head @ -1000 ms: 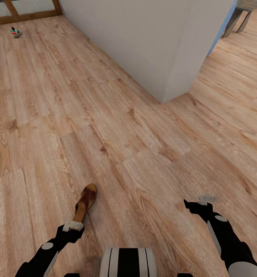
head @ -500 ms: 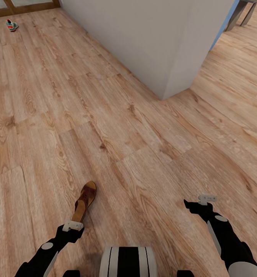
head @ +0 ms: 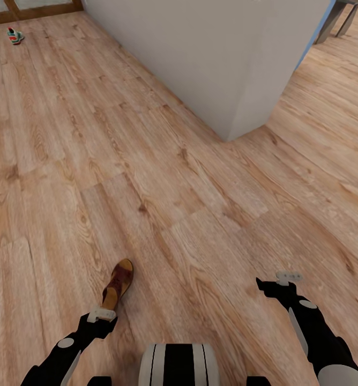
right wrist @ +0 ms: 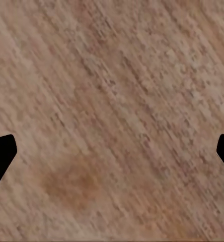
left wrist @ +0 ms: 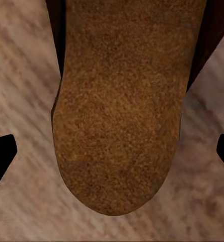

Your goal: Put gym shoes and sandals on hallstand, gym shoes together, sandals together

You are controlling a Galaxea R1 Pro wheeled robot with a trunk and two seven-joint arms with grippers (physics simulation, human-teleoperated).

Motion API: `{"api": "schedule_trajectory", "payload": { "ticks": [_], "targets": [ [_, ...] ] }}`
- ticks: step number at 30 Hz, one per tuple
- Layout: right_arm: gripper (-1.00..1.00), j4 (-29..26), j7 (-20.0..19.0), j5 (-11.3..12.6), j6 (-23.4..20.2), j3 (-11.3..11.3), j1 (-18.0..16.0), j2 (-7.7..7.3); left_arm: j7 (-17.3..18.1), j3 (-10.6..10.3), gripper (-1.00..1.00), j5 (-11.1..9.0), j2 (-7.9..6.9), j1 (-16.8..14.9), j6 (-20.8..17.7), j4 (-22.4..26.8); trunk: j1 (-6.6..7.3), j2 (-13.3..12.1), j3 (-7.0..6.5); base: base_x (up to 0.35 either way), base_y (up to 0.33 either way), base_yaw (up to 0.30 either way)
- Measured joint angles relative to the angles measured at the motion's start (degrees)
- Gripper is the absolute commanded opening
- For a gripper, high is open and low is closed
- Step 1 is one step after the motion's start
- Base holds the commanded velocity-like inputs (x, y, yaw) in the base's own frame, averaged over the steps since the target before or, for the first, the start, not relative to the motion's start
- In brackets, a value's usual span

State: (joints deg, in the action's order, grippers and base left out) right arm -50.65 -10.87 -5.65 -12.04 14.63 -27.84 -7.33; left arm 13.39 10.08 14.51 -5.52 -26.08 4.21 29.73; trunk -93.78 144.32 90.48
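While both arms reach forward low over the corridor floor (head: 200,177), the left pincer (head: 102,314) hangs spread above the heel of a brown sandal (head: 118,283) lying flat on the planks. Off to the right, the right pincer (head: 289,277) hangs spread over bare floor. Beyond stands a white wall corner (head: 227,64); farthest, a gym shoe (head: 14,36) lies on the floor.

Floor (head: 211,214) is light brown wood-grain planks running everywhere. A plain pale wall (head: 211,59) juts in from the far side and ends at a corner. Far left there's a wooden door frame (head: 34,13), far right some grey furniture legs (head: 337,21).
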Motion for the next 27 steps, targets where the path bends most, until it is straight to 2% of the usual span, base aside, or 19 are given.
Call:
{"api": "schedule_trajectory", "payload": {
  "ticks": [27],
  "targets": [
    [1.0, -2.06, 0.0, 0.0, 0.0, -0.15, 0.0, 0.0, 0.0, -0.07, 1.0, 0.0, 0.01, 0.0, 0.0, -0.04, -0.02, 0.0, 0.0, 0.022, 0.0, 0.0]
  ]
}}
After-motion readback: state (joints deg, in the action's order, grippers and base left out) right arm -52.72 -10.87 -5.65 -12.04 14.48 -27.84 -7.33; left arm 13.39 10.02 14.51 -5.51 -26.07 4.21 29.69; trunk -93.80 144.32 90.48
